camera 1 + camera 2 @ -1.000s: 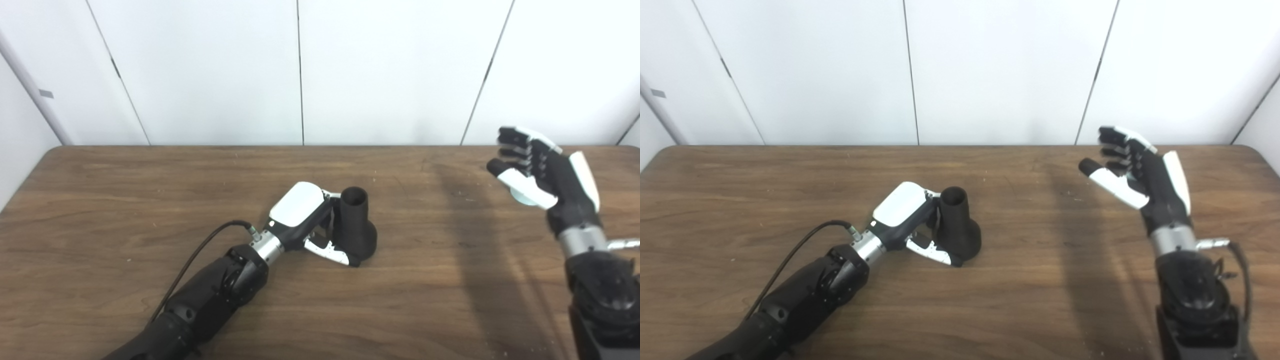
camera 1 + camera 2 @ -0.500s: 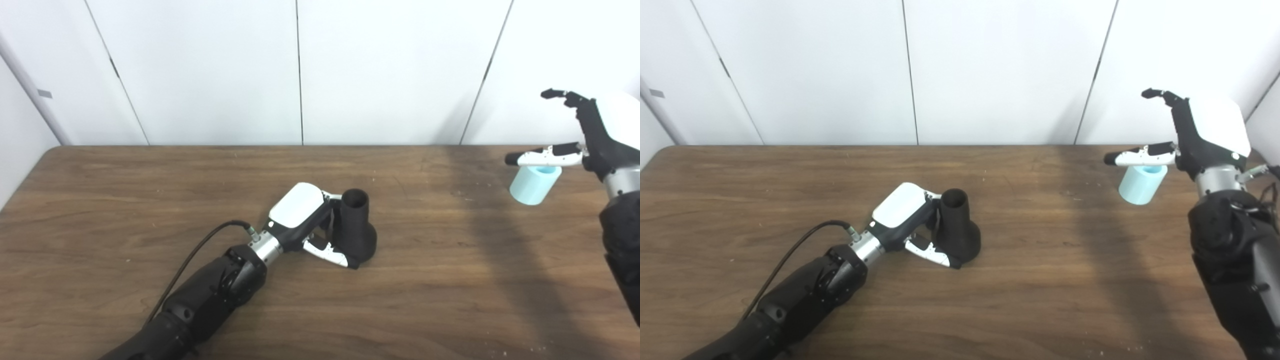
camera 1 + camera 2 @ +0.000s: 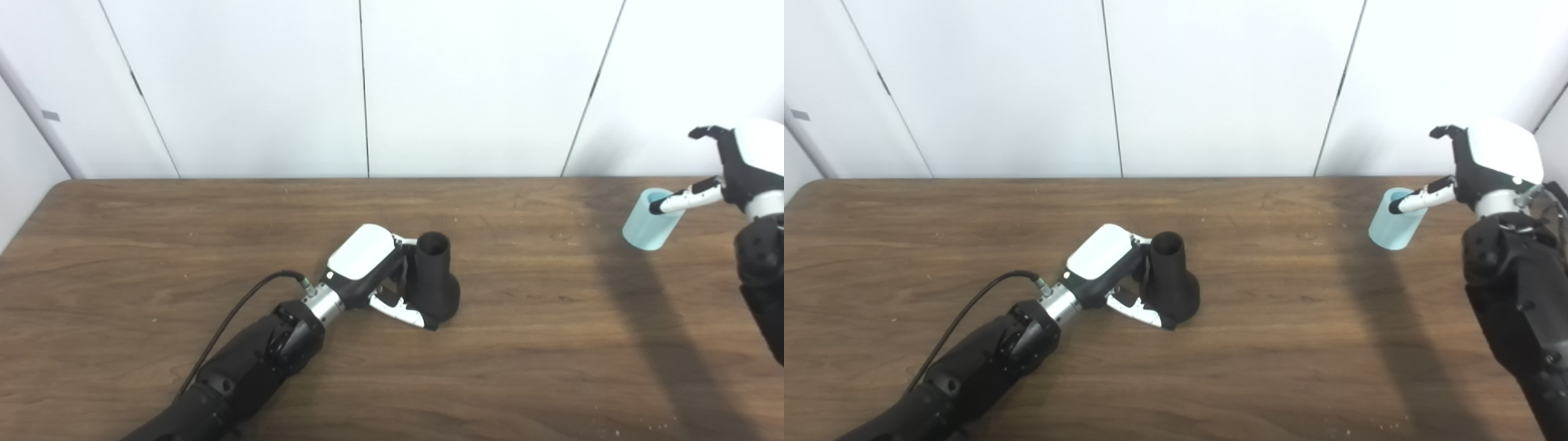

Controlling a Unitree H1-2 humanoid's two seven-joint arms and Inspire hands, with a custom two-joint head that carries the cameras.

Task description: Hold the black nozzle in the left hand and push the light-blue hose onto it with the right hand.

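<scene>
The black nozzle (image 3: 436, 278) was gripped upright by the left hand (image 3: 375, 269) on the table (image 3: 184, 233). The light-blue hose (image 3: 1394, 220) stood tilted beneath the spread right hand (image 3: 1482, 168), the thumb reaching across in front of its mouth.

The black nozzle (image 3: 435, 275) stands upright on its wide flared base near the middle of the brown tabletop, its narrower round neck rising to an open mouth that faces up and slightly toward 12 o'clock. It is matte black, bell-shaped at the foot and tubular above. The light-blue hose (image 3: 647, 211) is a short, pale blue cylinder of tube, well apart from the nozzle, out at about 2 o'clock from it near the table's far right side. It sits tilted, its open top end leaning toward 1 o'clock, and its lower end on or just above the wood; which cannot be told.
</scene>
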